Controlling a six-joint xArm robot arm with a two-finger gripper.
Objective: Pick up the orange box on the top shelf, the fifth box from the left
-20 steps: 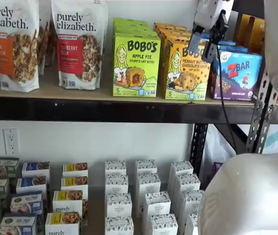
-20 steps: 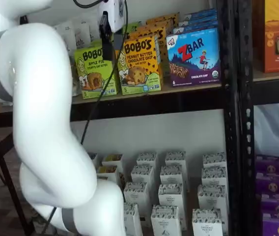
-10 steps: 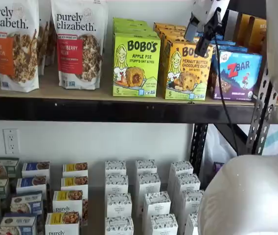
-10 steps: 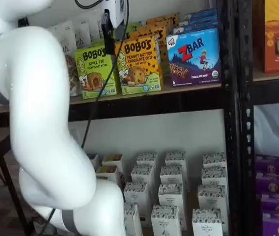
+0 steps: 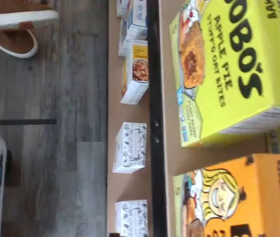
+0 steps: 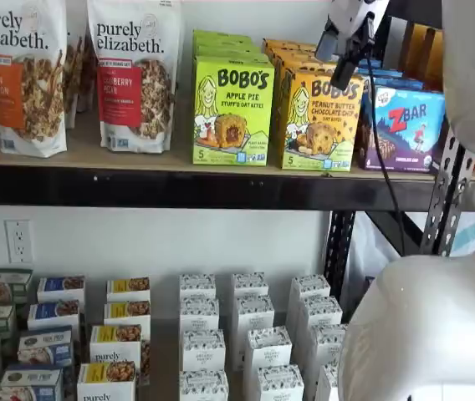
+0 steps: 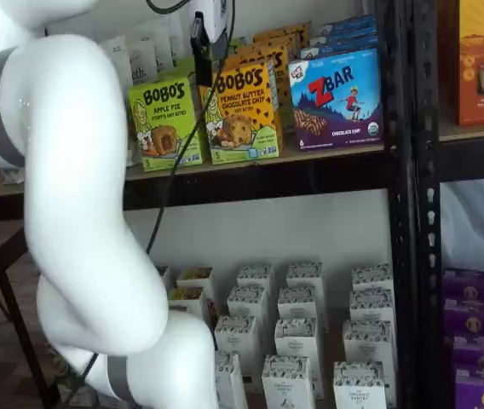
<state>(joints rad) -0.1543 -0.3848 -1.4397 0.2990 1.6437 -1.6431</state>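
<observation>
Hand (image 6: 344, 60) higher, nearer the orange box (image 6: 319, 119), fingers apart.

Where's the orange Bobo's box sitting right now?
In both shelf views the orange box stands upright at the front of the top shelf, between the lime-green apple pie carton and the blue ZBAR carton.

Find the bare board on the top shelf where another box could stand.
On the top shelf, the widest bare gap lies between the cranberry granola bag and the apple pie box. From there rightward it is crowded: the orange box and ZBAR box stand nearly side against side.
</observation>
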